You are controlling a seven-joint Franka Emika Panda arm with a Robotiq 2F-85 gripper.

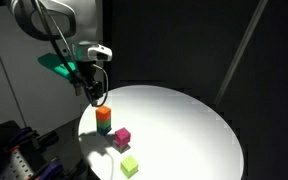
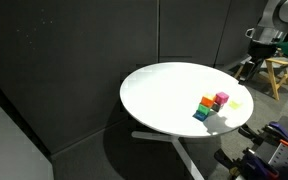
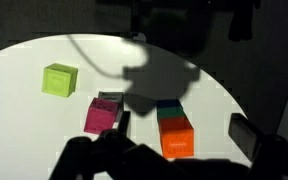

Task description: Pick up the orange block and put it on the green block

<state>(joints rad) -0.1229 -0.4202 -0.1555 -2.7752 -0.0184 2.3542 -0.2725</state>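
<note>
Claw (image 1: 97, 95) hangs well above the stack and off to one side, near the table (image 1: 184, 120) edge. Orange block (image 1: 103, 114) sits lower down and to one side of the claw, on top of the green block (image 1: 104, 127), and the two are touching. Edges look roughly lined up in both exterior views, though the frames are too small to check a small overhang.

Claw state: in the wrist view the fingers are dark shapes spread wide to either side of the orange block with nothing gripped. It reads as wide and empty. No contact with the orange top that I can make out.

Magenta block (image 1: 122, 135) is just beside the stack, off to one side of the claw. Lime block (image 1: 130, 166) is further out past it, apart from both.

My read is that the placing looks done and the step in hand is getting clear of the stack.

How to do it well:
- Go straight up first, with no sideways drift while the fingertips are level with the orange block.
- Keep the fingers wide so no pad drags a face.
- Go slowly at the start, since a three-cube stack tips from a light nudge.
- Swing away only once well above it, on the side away from the magenta block.

Main risk is a finger clipping the orange corner and sliding it off the green one.
</note>
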